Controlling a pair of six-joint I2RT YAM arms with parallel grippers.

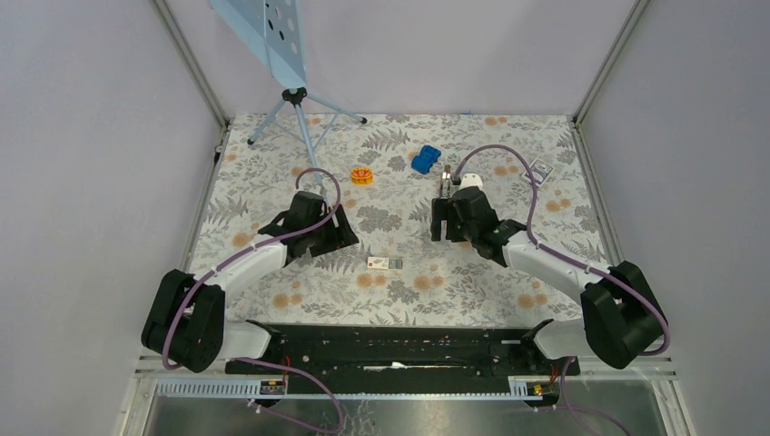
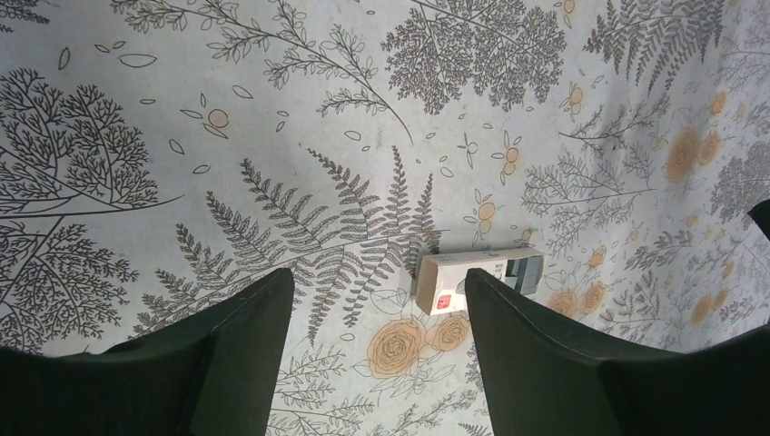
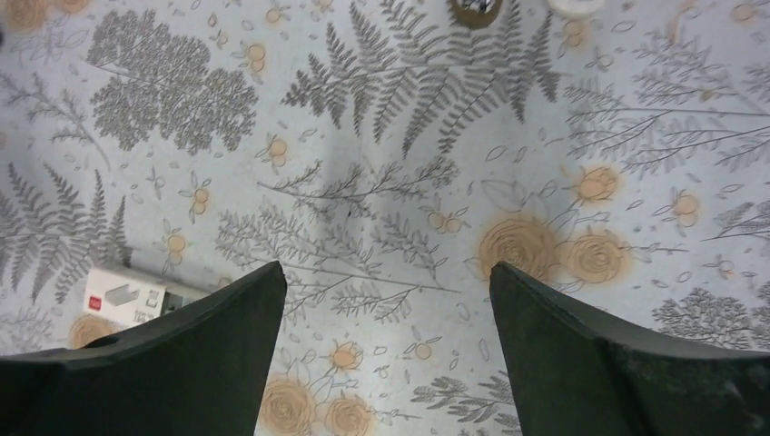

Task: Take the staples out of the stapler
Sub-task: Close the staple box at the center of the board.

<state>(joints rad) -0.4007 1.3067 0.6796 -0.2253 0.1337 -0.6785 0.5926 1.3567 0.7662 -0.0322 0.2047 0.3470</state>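
Note:
The small white box (image 2: 468,277) with a red mark lies on the floral cloth. A short grey strip, the staples (image 2: 525,270), sits at its right end. In the top view the box (image 1: 381,262) lies between the two arms. My left gripper (image 2: 377,277) is open and empty above the cloth; the box sits just past its right fingertip (image 2: 481,286). My right gripper (image 3: 385,268) is wide open and empty, with the box (image 3: 123,295) to its lower left. A small blue object (image 1: 425,160), apparently the stapler, lies far behind, apart from both grippers (image 1: 338,243) (image 1: 447,232).
An orange item (image 1: 363,175) lies left of the blue one. A small grey-white square (image 1: 541,169) sits at the far right. A tripod (image 1: 300,113) with a blue board stands at the far left corner. Walls close the table's sides.

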